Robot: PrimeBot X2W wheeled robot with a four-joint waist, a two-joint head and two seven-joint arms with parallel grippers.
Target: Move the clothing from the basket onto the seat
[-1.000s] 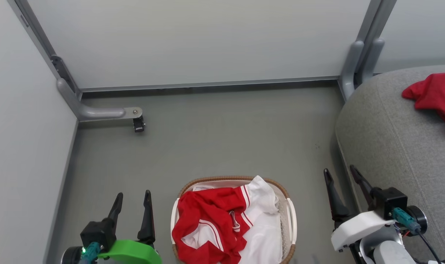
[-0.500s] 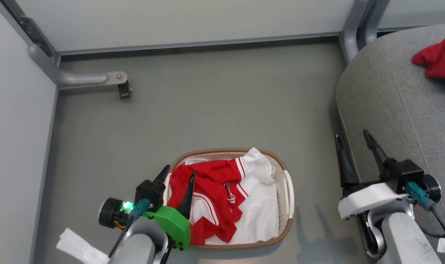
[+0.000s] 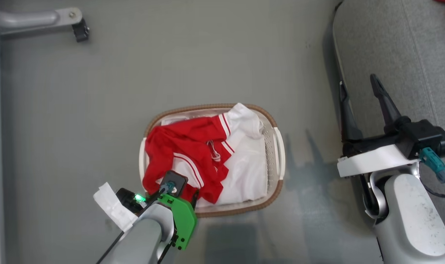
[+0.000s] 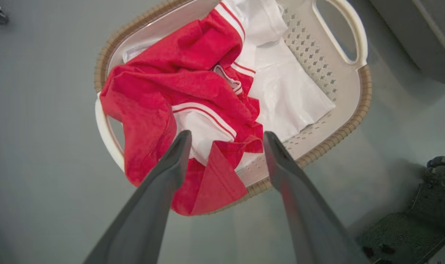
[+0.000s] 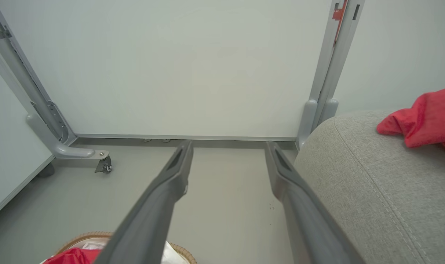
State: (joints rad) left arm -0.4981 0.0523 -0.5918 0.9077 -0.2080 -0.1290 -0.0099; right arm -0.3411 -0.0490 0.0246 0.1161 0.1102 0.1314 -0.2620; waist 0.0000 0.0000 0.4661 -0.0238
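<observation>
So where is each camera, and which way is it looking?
Head view: on the robot's head, looking down at the basket, clothing and seat; left arm and right hand show.
Left wrist view: on the left wrist, looking down past the open left hand into the basket.
Right wrist view: on the right wrist, looking along the open right hand at wall, floor and seat.
Shared: head and left wrist views both see the basket's clothing.

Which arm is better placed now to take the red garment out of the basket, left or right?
Left. The left gripper, open, hangs directly over the red garment in the basket. The right gripper, also open, is beside the seat, with floor between it and the basket.
</observation>
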